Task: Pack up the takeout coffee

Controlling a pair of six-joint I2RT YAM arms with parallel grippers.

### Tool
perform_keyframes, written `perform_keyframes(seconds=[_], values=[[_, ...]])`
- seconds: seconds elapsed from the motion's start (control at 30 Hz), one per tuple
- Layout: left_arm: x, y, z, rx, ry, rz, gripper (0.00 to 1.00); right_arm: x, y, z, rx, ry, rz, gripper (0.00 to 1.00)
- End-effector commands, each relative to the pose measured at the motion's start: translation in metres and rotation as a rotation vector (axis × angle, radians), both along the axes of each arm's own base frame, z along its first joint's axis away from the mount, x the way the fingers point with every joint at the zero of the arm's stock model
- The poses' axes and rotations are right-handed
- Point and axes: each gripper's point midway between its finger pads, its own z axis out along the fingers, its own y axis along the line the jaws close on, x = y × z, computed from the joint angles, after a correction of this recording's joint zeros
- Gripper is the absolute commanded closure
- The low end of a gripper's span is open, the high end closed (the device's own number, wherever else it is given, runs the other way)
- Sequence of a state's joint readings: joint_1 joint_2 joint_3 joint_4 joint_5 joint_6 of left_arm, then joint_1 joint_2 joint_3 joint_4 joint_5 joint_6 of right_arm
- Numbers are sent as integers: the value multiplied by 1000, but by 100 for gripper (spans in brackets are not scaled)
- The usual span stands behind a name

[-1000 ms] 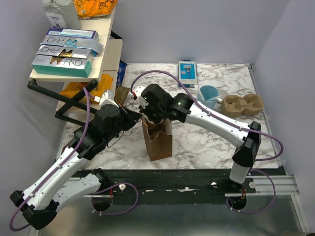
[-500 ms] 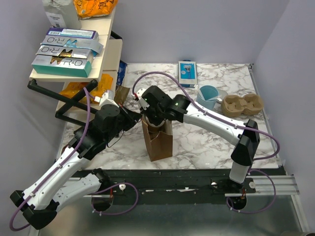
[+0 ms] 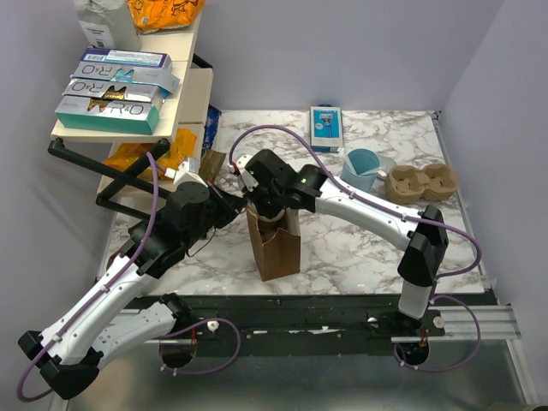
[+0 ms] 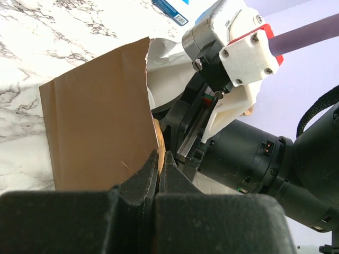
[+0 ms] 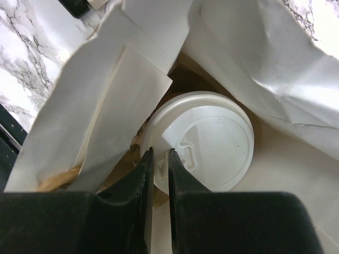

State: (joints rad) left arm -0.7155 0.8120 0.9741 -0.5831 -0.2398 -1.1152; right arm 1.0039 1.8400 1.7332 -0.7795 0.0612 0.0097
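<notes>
The paper bag's mouth is crowded. The right end effector reaches in from above, clamped on the white lid, with paper folds close around it. The left end effector pinches the bag's left rim. Bare table lies to the right, short of the mug and carrier. The shelf blocks the left.

On your marble table, a light-blue mug, a brown pulp cup carrier just right of the mug, a flat blue-and-white packet behind the mug to its left, a wooden shelf well left of the mug, stacked teal boxes on the shelf, orange packets beneath them.
</notes>
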Motion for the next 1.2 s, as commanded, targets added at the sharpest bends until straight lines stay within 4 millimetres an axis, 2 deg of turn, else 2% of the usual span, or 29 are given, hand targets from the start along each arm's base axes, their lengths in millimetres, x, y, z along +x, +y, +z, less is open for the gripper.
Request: perform_keyframes(seconds=[0.0, 0.07, 0.13, 0.33, 0.53, 0.97, 1.17], values=[[-2, -2, -10, 28, 24, -23, 100, -9, -3, -26, -70, 61, 46, 99], [-2, -2, -11, 32, 25, -22, 100, -11, -10, -33, -118, 85, 35, 99], [-1, -1, -12, 36, 28, -18, 100, -9, -14, -32, -133, 77, 16, 99], [-1, 0, -14, 46, 28, -12, 100, -13, -17, -31, -131, 89, 16, 99], [0, 2, -16, 57, 31, -7, 100, -20, -26, -43, -190, 140, -5, 99], [1, -3, -19, 75, 35, -30, 100, -20, -24, -55, -224, 165, 11, 99], [1, -4, -17, 76, 28, -35, 100, -17, -23, -53, -220, 151, 6, 98]])
